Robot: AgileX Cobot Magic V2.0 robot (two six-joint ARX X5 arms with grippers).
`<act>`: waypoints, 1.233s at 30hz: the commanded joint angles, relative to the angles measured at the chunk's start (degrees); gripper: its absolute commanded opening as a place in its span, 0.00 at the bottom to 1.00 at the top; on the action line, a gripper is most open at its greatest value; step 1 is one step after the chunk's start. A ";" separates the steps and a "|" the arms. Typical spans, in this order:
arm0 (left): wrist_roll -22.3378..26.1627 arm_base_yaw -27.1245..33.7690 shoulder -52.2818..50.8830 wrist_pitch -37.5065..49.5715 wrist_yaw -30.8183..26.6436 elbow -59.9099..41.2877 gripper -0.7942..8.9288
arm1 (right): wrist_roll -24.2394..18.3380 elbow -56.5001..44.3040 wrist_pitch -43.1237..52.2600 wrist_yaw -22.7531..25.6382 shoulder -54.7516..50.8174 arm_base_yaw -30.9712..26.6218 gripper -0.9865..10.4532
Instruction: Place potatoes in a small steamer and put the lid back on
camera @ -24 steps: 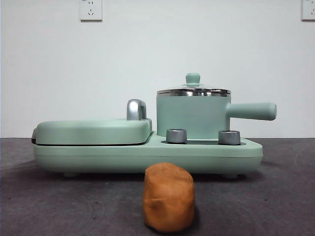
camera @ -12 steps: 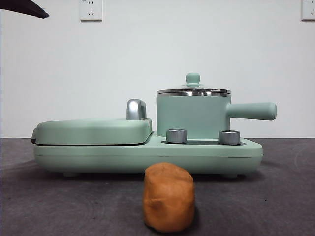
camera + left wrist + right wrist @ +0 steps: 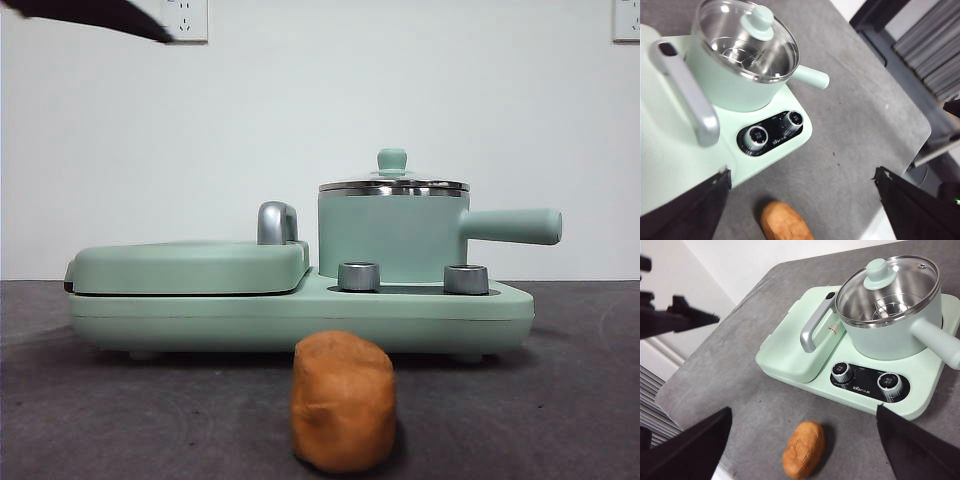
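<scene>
Creeping further in at the top corner, left gripper (image 3: 800,200), jaws wide and empty, heads for the lid (image 3: 392,183); potato (image 3: 343,401) waits.

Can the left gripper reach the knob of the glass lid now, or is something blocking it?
Probably yes. The left gripper hangs open above the table, and nothing covers the lid or its knob.

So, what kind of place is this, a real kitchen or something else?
Probably a lab or test bench, not a kitchen: a bare grey table, a plain white wall with power sockets, and a mint-green cooker base carrying the small steamer, with one potato in front.
</scene>
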 commanded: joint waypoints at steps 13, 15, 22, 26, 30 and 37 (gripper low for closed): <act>14.86 -9.14 33.53 -3.34 -18.51 34.71 0.57 | -0.52 0.98 0.17 0.17 1.07 0.24 0.49; 14.84 -9.62 37.00 -1.77 -19.67 37.11 0.56 | -0.57 0.98 0.17 0.15 1.14 0.24 0.49; 15.21 -11.45 47.34 3.85 -23.17 42.10 0.56 | -0.66 0.98 0.17 0.15 1.46 0.24 0.49; 15.61 -11.91 50.75 7.06 -23.17 42.42 0.56 | -0.66 0.98 0.17 0.13 1.49 0.24 0.49; 16.57 -12.35 52.70 9.81 -24.61 42.42 0.56 | -0.63 0.98 0.15 -0.04 1.49 0.24 0.49; 18.14 -12.70 54.25 10.27 -25.94 42.42 0.56 | -0.63 0.98 0.11 -0.02 1.49 0.24 0.49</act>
